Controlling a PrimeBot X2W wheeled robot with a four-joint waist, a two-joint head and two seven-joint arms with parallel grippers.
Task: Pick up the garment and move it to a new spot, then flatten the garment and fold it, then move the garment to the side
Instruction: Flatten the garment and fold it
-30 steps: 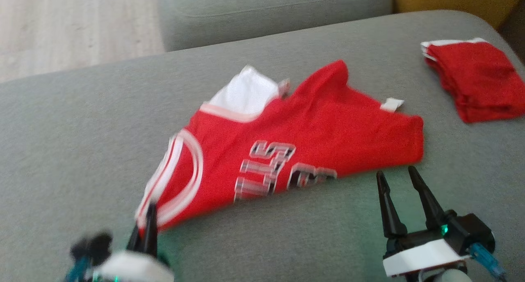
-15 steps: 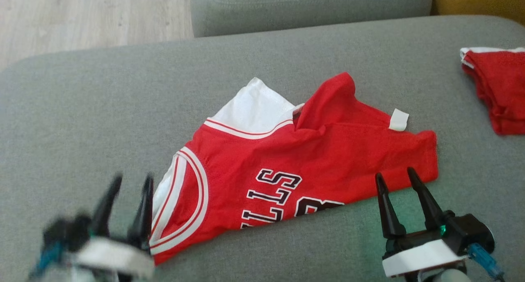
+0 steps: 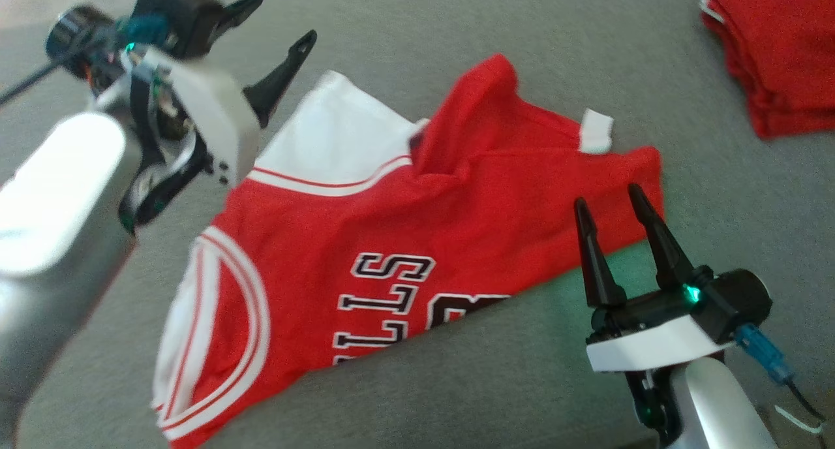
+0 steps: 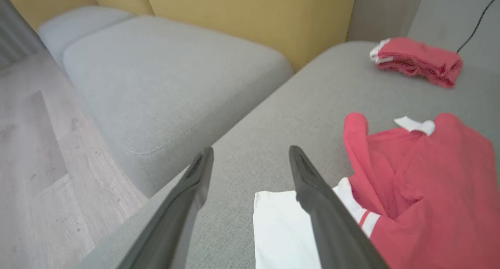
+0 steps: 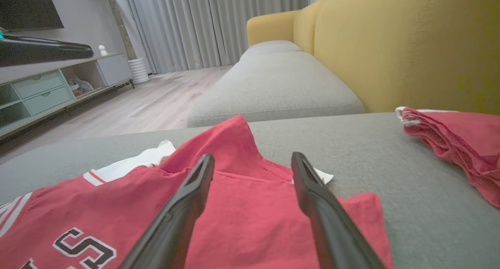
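The grey cushion (image 3: 456, 371) lies under the jersey (image 3: 391, 220), which sprawls across it rumpled, one red flap doubled over its far edge and a white panel (image 3: 333, 129) showing at its far left corner. A stack (image 3: 776, 57) of folded red cloth sits well apart from the jersey, beyond its right end. My left gripper (image 3: 286, 18) hangs near the jersey's white corner, fingers spread wide, holding nothing. My right gripper (image 3: 607, 198) hovers at the jersey's near right corner, likewise parted and empty. A small white tag (image 3: 595, 130) sticks out of the jersey's far edge. I judge the jersey light, limp and prone to bunching, so I would pinch those two corners and lift together.
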